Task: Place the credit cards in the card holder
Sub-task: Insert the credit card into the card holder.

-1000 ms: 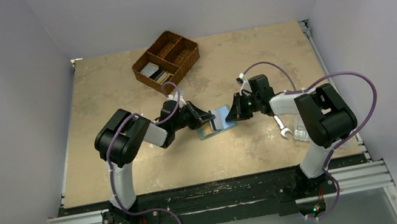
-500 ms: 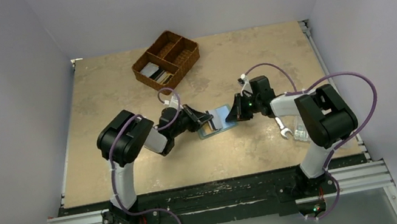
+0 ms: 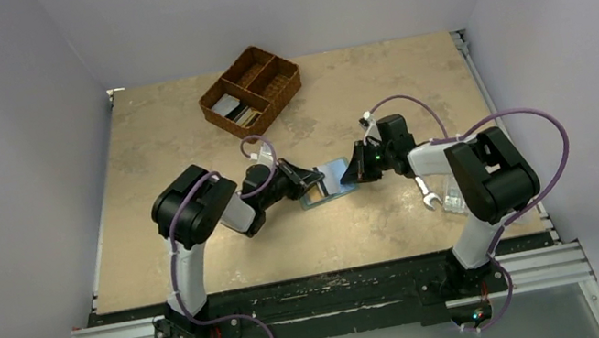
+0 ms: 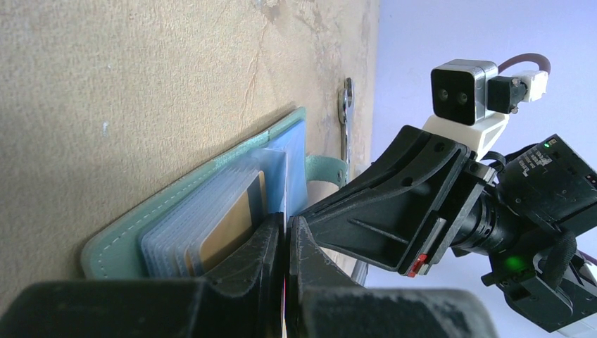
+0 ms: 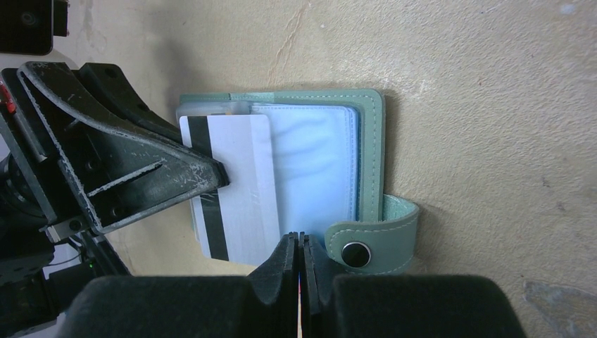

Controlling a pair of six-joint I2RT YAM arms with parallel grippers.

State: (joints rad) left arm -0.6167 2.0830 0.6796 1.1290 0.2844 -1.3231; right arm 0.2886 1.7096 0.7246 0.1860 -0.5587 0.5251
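Card [image 5: 243, 190]: white, long axis vertical in right-wrist frame, stripe at left.
Holder [image 5: 371, 141]: open flat, strap lower right.
Left tool [image 4: 287, 239]: grasping Card.
Right tool [image 5: 300, 243]: clenched; grasp unclear.

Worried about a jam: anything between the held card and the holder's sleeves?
Nothing visible. The white card in the left tool lies over the card holder's clear sleeves; the right tool is shut at their edge.

We locate the card holder [image 3: 329, 186] on the surface [image 3: 170, 141], between left hand [image 3: 313, 183] and right hand [image 3: 348, 173]. A card [image 5: 239, 186] lies across it; the basket [image 3: 250, 90] sits behind.
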